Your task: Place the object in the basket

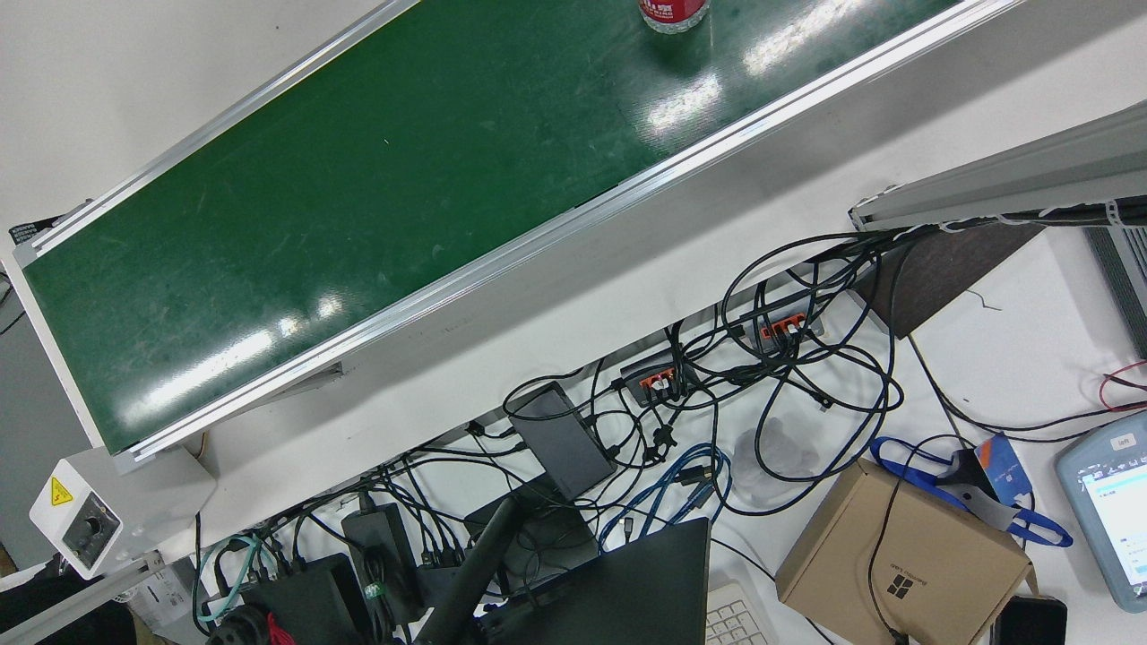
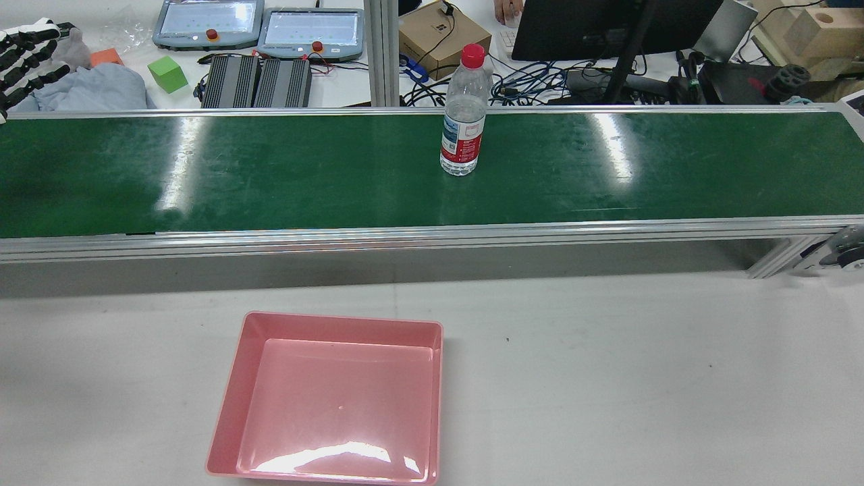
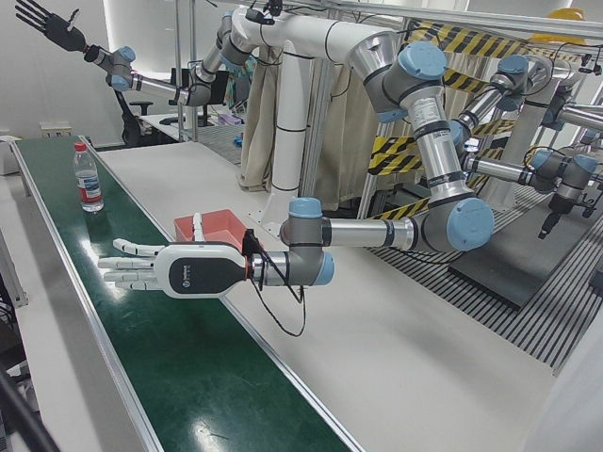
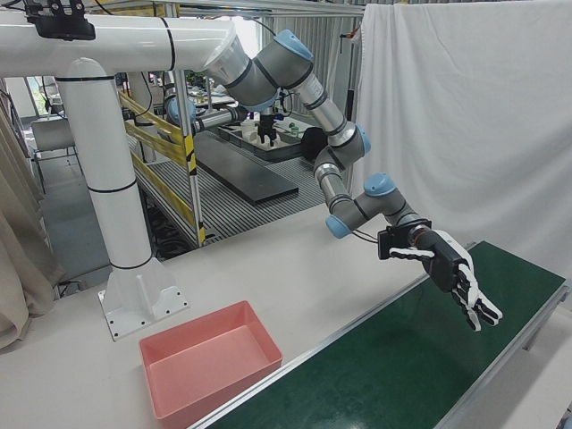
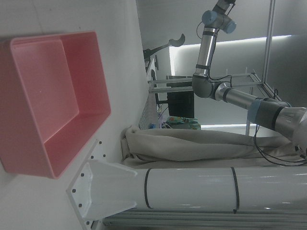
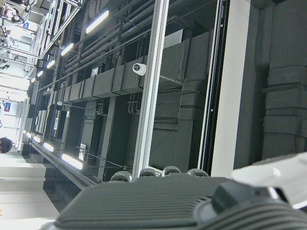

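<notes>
A clear water bottle (image 2: 462, 128) with a red cap and red label stands upright mid-way along the green conveyor belt (image 2: 270, 175). It also shows in the left-front view (image 3: 88, 179) and at the top edge of the front view (image 1: 672, 13). The empty pink basket (image 2: 337, 320) sits on the white table before the belt, left of the bottle. My left hand (image 3: 165, 268) hovers flat over the belt with fingers spread and holds nothing, well left of the bottle; it also shows in the right-front view (image 4: 451, 268) and the rear view (image 2: 27, 54). My right hand (image 3: 47, 26) is raised high, open and empty.
The white table (image 2: 607, 378) lies between the belt and the robot. Beyond the belt is a desk with teach pendants (image 2: 310, 30), a cardboard box (image 2: 442, 40), a monitor, a green cube (image 2: 167, 73) and tangled cables (image 1: 717, 403). The white arm pedestal (image 4: 116, 232) stands behind the basket.
</notes>
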`<state>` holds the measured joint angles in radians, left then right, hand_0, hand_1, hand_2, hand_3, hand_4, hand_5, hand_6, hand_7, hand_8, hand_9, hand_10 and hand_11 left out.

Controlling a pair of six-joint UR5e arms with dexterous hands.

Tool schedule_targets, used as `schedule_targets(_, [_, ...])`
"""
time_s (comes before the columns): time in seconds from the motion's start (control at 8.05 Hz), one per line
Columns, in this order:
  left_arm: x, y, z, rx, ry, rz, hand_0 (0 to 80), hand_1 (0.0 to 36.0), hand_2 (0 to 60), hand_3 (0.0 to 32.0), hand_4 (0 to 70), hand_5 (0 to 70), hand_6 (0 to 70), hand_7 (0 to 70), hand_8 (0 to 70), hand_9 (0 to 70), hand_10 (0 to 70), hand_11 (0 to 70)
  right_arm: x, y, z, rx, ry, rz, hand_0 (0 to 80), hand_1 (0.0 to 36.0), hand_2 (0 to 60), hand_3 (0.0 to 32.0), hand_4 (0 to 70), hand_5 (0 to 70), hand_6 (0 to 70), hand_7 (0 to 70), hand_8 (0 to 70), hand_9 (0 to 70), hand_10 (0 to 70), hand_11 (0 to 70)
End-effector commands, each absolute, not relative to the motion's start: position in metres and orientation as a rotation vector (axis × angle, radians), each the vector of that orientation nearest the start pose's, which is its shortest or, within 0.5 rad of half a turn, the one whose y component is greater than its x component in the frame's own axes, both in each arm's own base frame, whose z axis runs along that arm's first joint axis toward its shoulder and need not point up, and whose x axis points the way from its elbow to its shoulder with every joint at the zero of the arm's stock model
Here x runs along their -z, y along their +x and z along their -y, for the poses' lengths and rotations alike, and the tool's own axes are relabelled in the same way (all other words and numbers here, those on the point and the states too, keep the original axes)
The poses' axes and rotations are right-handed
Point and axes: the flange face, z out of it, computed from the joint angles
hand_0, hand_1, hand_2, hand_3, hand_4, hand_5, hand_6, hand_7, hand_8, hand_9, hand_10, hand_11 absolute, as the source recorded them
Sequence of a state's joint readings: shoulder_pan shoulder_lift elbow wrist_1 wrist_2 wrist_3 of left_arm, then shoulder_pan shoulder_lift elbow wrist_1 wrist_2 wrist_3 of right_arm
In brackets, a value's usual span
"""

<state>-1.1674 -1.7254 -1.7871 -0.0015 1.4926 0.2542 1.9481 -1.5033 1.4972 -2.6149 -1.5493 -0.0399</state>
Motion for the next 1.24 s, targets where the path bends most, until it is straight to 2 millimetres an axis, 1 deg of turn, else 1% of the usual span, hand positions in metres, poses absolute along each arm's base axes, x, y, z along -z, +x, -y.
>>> schedule_targets(0.0, [-0.496,0.089,0.570,1.561,-0.110,-2.370,50.0,10.7,0.0,0.0,12.8,18.6,3.5,1.7,2.3,1.6,6.6,10.9,-0.626,0.331,0.468,1.463,-0.547,-2.508,0.0,0.0,0.0,0.0,0.0,0.0,0.0,0.0,0.0,0.0,0.0,0.0])
schedule_targets(0.25, [-0.492,0.092,0.572,1.550,-0.111,-2.375,50.2,10.6,0.0,0.0,12.9,18.9,3.5,1.7,1.8,1.1,6.8,11.2,-0.626,0.331,0.468,1.463,-0.547,-2.508,0.0,0.0,0.0,0.0,0.0,0.0,0.0,0.0,0.0,0.0,0.0,0.0])
schedule_targets(0.37, [-0.482,0.106,0.576,1.528,-0.122,-2.371,50.6,10.9,0.0,0.0,13.4,18.8,3.6,1.7,1.8,1.0,6.9,11.4,-0.626,0.331,0.468,1.463,-0.546,-2.509,0.0,0.0,0.0,0.0,0.0,0.0,0.0,0.0,0.0,0.0,0.0,0.0])
schedule_targets(0.62, [-0.454,0.164,0.579,1.476,-0.162,-2.315,50.7,11.2,0.0,0.0,12.8,18.8,3.1,1.3,1.5,0.4,7.0,11.6,-0.626,0.331,0.468,1.463,-0.547,-2.508,0.0,0.0,0.0,0.0,0.0,0.0,0.0,0.0,0.0,0.0,0.0,0.0])
schedule_targets(0.75, [-0.448,0.171,0.580,1.467,-0.140,-2.302,50.6,11.3,0.0,0.0,12.6,19.3,3.0,1.2,1.4,0.4,7.0,11.5,-0.626,0.331,0.468,1.463,-0.547,-2.508,0.0,0.0,0.0,0.0,0.0,0.0,0.0,0.0,0.0,0.0,0.0,0.0])
schedule_targets(0.87, [-0.443,0.176,0.583,1.455,-0.112,-2.291,50.9,12.0,0.0,0.0,14.0,20.0,4.0,1.6,2.4,1.0,7.4,12.2,-0.626,0.331,0.468,1.461,-0.548,-2.509,0.0,0.0,0.0,0.0,0.0,0.0,0.0,0.0,0.0,0.0,0.0,0.0])
schedule_targets(0.99, [-0.443,0.197,0.577,1.445,-0.152,-2.278,50.9,12.3,0.0,0.0,13.9,20.3,4.1,1.5,2.5,1.0,7.6,12.4,-0.627,0.331,0.468,1.464,-0.547,-2.507,0.0,0.0,0.0,0.0,0.0,0.0,0.0,0.0,0.0,0.0,0.0,0.0])
schedule_targets(1.12, [-0.443,0.199,0.577,1.446,-0.155,-2.280,51.4,12.6,0.0,0.0,13.1,19.9,3.6,1.2,2.0,0.2,7.8,12.7,-0.626,0.331,0.468,1.463,-0.547,-2.508,0.0,0.0,0.0,0.0,0.0,0.0,0.0,0.0,0.0,0.0,0.0,0.0])
